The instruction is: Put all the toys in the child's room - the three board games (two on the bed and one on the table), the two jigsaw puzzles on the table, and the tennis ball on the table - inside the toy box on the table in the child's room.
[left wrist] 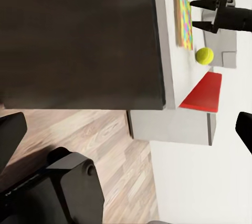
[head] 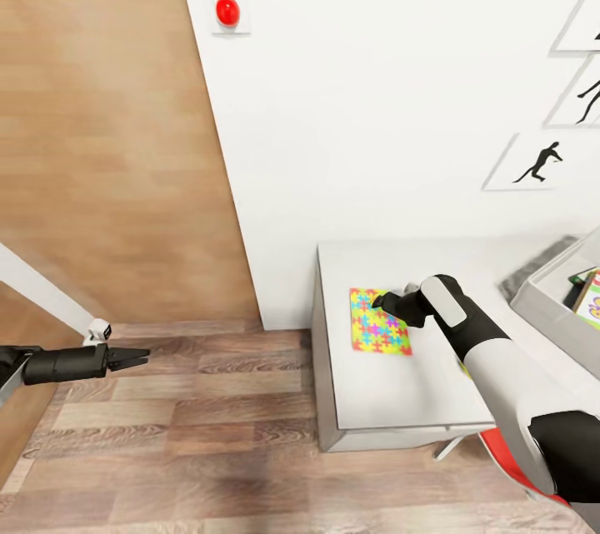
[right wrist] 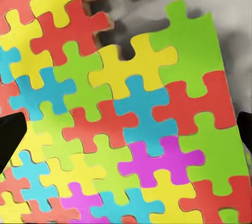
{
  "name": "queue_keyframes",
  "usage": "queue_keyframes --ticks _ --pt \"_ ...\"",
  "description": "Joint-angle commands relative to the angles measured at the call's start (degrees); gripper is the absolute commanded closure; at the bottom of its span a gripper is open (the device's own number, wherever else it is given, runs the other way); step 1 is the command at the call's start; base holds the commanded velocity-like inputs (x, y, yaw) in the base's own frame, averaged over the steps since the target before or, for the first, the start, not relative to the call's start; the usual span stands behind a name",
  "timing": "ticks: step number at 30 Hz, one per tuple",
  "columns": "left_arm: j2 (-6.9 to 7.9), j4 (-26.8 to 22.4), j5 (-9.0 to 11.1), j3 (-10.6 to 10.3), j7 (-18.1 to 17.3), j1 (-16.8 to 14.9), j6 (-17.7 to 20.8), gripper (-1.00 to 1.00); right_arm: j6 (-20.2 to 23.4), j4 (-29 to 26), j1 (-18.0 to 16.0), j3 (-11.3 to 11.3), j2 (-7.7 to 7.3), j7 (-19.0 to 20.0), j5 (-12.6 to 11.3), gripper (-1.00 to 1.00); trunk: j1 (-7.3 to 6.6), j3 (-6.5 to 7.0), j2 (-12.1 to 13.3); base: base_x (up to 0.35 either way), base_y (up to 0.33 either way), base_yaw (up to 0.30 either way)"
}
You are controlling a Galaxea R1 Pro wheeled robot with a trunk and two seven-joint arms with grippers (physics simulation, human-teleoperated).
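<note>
Two arms work a child's room: at left, the left gripper (head: 137, 356) hangs over the wooden floor (head: 192, 426), fingers wide open and empty. Further right, the right gripper (head: 382, 299) hovers with fingers spread wide over a flat jigsaw puzzle (head: 379, 323) on the white counter (head: 392, 392), the toy box (head: 550, 301) well apart at right. Lying flush, the thin puzzle may slide rather than lift.

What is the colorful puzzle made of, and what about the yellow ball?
The jigsaw puzzle looks like flat, matte cardboard or foam: thin interlocking pieces in solid colors, no shine. The tennis ball looks like fuzzy felt over rubber, judging by its dull yellow-green surface, though it's too small to be sure.
</note>
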Motion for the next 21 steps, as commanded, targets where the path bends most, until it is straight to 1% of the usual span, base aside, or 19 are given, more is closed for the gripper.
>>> queue_keyframes --ticks 1,6,13,16,19,21 --pt "0.06 0.0 0.3 -0.4 -0.2 -0.1 0.6 -1.00 0.0 -0.1 -0.1 0.3 -0.07 -0.5 -0.6 -1.00 0.03 -0.10 -0.1 -0.012 0.062 0.000" --pt "0.03 0.0 0.3 -0.4 -0.2 -0.1 0.6 -1.00 0.0 -0.1 -0.1 0.3 -0.07 -0.5 -0.6 -1.00 0.03 -0.10 -0.1 0.018 0.151 0.000" --pt "-0.03 0.0 0.3 -0.4 -0.2 -0.1 0.7 -1.00 0.0 -0.1 -0.1 0.3 -0.07 -0.5 -0.6 -1.00 0.03 -0.10 -0.1 0.163 0.149 0.000" --pt "-0.03 0.0 0.3 -0.4 -0.2 -0.1 0.6 -1.00 0.0 -0.1 -0.1 0.3 -0.01 -0.5 -0.6 -1.00 0.03 -0.10 -0.1 0.121 0.058 0.000" --pt "-0.03 0.0 0.3 -0.4 -0.2 -0.1 0.6 -1.00 0.1 -0.2 -0.1 0.3 1.10 -0.5 -0.6 -1.00 0.03 -0.10 -0.1 0.037 0.045 0.000" --pt "-0.03 0.0 0.3 -0.4 -0.2 0.0 0.6 -1.00 0.0 -0.1 -0.1 0.3 1.51 -0.5 -0.5 -1.00 0.03 -0.10 -0.1 0.015 0.127 0.000"
